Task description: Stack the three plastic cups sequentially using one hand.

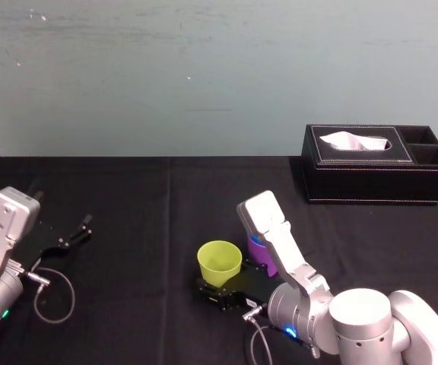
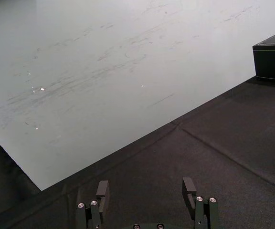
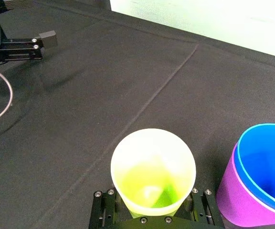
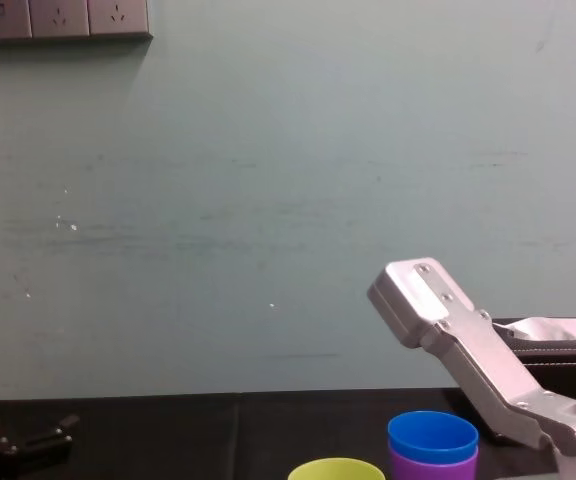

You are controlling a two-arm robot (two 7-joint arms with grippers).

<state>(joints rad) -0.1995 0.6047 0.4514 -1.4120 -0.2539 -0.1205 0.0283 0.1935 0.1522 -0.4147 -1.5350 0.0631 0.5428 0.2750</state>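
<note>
Yellow-green cup [image 3: 153, 167] sits grasped in your right end effector [image 3: 152, 217], the blue cup [image 3: 266, 162] nested in the purple cup [image 3: 242, 207] just beside at 3 o'clock. Lift too low and you may clip that rim, toppling both. Left end effector [image 2: 147, 189] idles released at 9 o'clock.

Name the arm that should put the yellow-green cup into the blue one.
Right. The right gripper is at the yellow-green cup, beside the blue cup nested in the purple cup. The left gripper sits open, far off to the left.
</note>
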